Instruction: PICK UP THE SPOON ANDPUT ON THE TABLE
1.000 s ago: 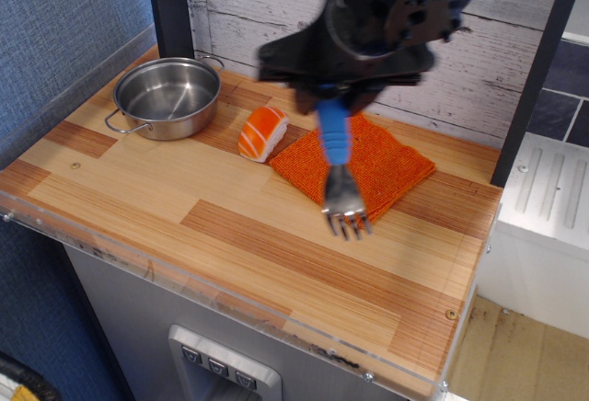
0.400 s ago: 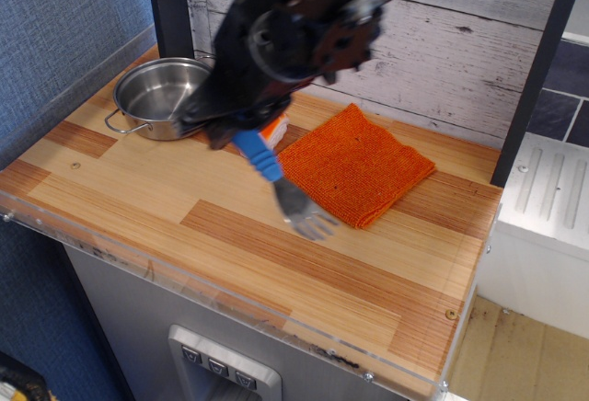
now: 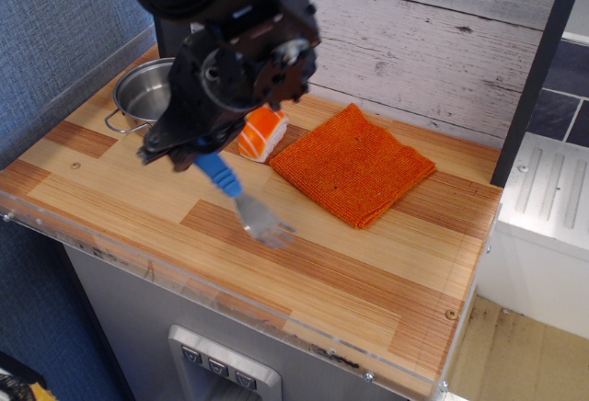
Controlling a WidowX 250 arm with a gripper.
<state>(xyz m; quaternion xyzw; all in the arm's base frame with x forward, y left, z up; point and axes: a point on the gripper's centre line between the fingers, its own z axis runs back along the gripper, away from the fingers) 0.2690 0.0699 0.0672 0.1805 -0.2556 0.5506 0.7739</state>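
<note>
The scene is evenly and brightly lit by soft light from above, and no hard shadows are cast. A faint, diffuse shadow is seen on the light striped wooden counter (image 3: 368, 263) beneath the blue-handled, silver-tined fork (image 3: 241, 203). The black robot gripper (image 3: 198, 154) and the arm above it are smeared by motion blur, and the fork's tines are softened likewise. Dull highlights are caught on the round steel pot (image 3: 147, 97) and along the counter's clear plastic front edge. The flat orange woven cloth (image 3: 354, 164) is rendered sharply, in saturated colour.
</note>
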